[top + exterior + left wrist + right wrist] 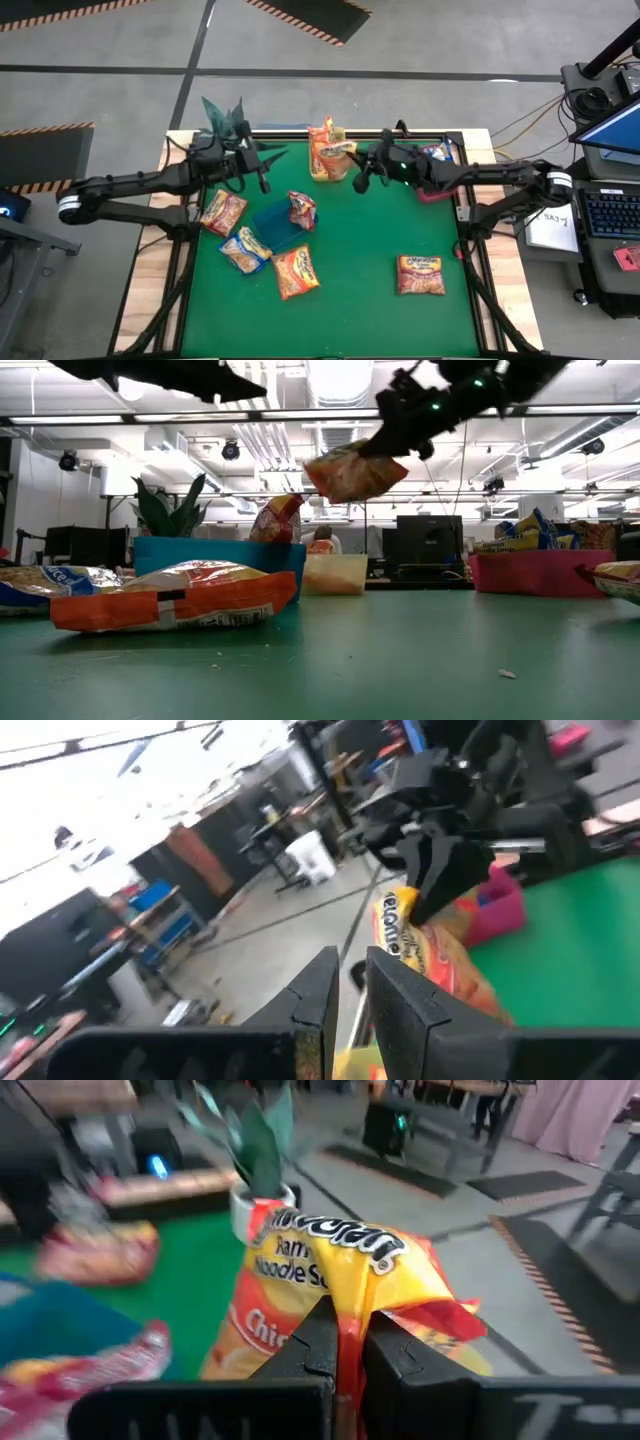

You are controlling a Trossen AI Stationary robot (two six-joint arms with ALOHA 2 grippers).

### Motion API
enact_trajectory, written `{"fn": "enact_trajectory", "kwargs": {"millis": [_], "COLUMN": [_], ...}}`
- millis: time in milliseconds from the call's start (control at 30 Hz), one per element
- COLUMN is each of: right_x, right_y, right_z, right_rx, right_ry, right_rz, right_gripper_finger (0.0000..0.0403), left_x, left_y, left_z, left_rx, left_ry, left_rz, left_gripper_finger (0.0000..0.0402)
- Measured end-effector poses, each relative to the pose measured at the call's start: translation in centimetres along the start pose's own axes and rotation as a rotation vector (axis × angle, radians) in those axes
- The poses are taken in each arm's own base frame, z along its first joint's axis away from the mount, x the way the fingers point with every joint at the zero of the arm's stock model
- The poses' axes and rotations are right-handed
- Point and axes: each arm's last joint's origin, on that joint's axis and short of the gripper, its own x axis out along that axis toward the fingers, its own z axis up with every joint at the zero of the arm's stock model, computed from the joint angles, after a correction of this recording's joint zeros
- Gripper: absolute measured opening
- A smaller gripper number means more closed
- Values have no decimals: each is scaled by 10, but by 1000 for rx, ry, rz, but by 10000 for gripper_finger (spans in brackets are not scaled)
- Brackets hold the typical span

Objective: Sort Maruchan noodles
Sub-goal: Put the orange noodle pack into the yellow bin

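Observation:
My right gripper [360,176] is shut on an orange-yellow Maruchan packet [355,472], high over the table's far middle, above a pale yellow bin [335,573]. My left gripper [263,172] hovers left of it, fingers [320,985] almost together with nothing between them. One packet [301,209] leans inside the blue bin [272,226]. Loose packets lie flat on the green mat: one [222,212] at the left, two [245,250] [295,272] near the blue bin, one [420,275] at the right. My right gripper pinches a crumpled edge [352,1308] of the orange-yellow packet between its two fingers. It comes nearly level from the table's right side. The packet is lifted clear, jutting past the fingertips and sagging tilted below them [350,478].
A pink bin [530,574] holding several packets stands at the far right under my right arm. A potted plant [224,120] sits at the far left corner. The mat's nearest strip [350,320] is bare green.

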Motion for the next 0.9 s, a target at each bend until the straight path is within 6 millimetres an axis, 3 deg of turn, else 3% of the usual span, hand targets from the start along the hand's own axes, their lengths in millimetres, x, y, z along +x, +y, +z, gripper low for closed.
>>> {"fn": "enact_trajectory", "kwargs": {"millis": [233, 600, 900], "right_x": [40, 111, 133], "right_y": [-13, -1, 4], "right_z": [24, 14, 12], "right_rx": [-407, -956, -1013], "right_ry": [271, 501, 636], "right_rz": [-15, 171, 286], "right_gripper_finger": [9, 9, 9], "left_x": [-17, -34, -39], "left_y": [3, 8, 8], "left_z": [-5, -5, -5], "left_rx": [19, 17, 15], "left_ry": [57, 21, 11], "left_rz": [69, 106, 113], "left_gripper_finger": [39, 39, 39]}}
